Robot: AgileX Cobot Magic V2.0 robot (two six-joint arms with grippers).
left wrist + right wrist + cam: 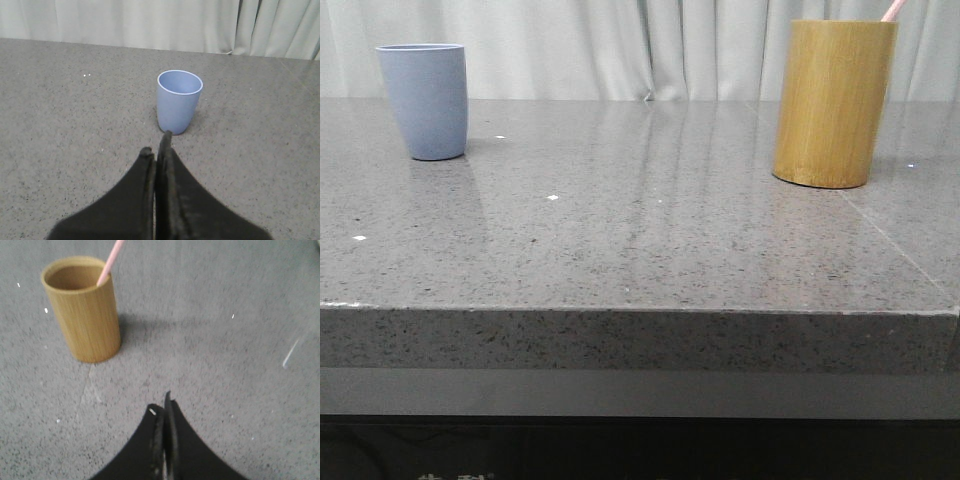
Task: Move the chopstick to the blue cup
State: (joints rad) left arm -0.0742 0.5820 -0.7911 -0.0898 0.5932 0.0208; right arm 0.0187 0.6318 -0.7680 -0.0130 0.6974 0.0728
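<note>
Both hands hover low over the grey desk (640,250), fingers pressed together, empty: left hand (157,145) facing the blue cup (179,101), right hand (166,407) short of the bamboo holder (85,310), where the chopstick (111,262) leans.

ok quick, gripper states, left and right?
Left gripper: closed, fingers together, holding nothing.
Right gripper: closed, holding nothing.

The blue cup (423,100) and the bamboo holder (833,103) stand well apart. Bare table (640,230) lies between them. A chopstick (111,262) leans out of the holder's mouth.
</note>
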